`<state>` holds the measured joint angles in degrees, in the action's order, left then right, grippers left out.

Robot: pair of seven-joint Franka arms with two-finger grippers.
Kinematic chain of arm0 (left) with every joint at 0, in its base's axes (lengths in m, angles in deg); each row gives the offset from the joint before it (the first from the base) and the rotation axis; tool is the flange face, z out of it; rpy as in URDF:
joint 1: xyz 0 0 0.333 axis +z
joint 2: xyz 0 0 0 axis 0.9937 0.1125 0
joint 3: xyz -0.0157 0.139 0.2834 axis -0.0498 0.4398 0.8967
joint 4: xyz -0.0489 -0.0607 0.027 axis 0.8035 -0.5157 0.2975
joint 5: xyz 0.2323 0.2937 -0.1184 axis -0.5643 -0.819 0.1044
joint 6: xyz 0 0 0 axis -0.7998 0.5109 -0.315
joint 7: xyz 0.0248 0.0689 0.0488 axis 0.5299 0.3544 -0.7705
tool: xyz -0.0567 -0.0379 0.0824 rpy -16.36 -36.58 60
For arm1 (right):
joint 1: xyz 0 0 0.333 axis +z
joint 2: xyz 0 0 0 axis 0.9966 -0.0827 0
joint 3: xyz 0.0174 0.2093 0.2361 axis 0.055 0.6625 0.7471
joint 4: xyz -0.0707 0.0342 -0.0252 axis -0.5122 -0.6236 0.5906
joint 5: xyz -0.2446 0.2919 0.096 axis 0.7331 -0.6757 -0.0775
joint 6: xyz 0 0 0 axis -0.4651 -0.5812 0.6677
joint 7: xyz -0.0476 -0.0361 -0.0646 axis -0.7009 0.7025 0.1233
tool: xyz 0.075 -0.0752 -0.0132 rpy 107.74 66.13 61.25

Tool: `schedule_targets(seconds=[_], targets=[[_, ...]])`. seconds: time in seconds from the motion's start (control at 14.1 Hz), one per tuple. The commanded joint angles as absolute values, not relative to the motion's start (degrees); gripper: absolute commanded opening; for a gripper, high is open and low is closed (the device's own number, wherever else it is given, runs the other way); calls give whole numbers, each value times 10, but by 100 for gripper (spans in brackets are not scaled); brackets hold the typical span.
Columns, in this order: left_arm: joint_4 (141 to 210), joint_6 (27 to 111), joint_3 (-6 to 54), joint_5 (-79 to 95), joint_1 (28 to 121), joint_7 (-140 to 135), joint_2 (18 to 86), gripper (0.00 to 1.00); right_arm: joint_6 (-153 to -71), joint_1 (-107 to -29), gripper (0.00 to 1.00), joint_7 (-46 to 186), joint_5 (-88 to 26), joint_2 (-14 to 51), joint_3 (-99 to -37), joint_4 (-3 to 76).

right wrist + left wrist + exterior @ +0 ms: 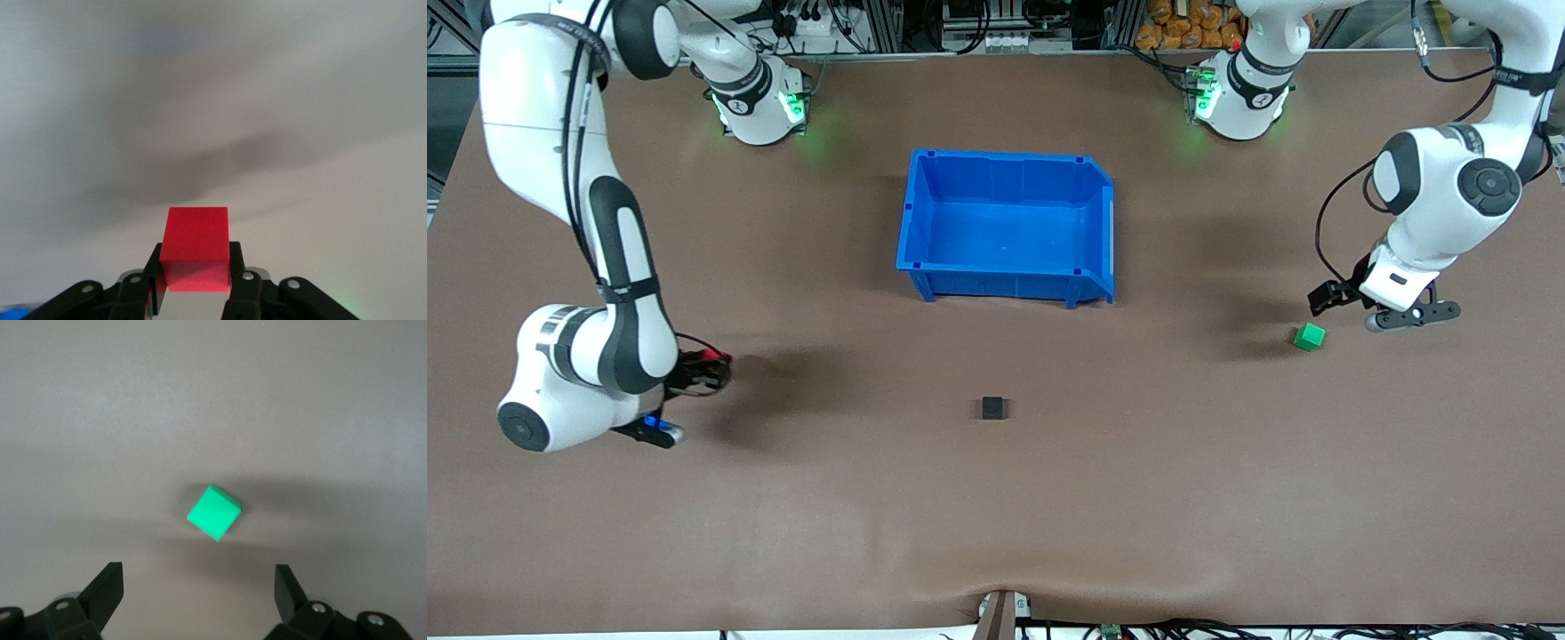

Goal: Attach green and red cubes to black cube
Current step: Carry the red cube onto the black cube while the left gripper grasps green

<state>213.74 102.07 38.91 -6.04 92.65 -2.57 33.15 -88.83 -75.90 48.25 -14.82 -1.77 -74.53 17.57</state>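
Note:
The green cube (1309, 336) lies on the table toward the left arm's end. In the left wrist view the green cube (213, 512) sits on bare table ahead of the fingertips. My left gripper (1329, 298) (198, 587) hangs open and empty well above the table beside it. My right gripper (710, 369) (195, 270) is shut on the red cube (195, 245), held above the table at the right arm's end; a bit of red (715, 358) shows in the front view. The black cube (992, 408) sits alone mid-table, nearer the front camera than the bin.
An empty blue bin (925, 222) stands in the middle of the table, closer to the robot bases. The brown table surface stretches wide around the black cube. The table's front edge runs along the bottom of the front view.

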Motion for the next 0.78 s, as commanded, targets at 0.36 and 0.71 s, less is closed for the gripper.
schedule_targets(seconds=[0.36, 0.71], targets=[[2139, 1079, 386, -62, 935, -213, 385, 100, -1031, -641, 0, 64, -391, -31, -747, 172], [2133, 1081, 386, -62, 942, -301, 398, 83, -1204, -539, 0, -43, -504, -84, -748, 177]])
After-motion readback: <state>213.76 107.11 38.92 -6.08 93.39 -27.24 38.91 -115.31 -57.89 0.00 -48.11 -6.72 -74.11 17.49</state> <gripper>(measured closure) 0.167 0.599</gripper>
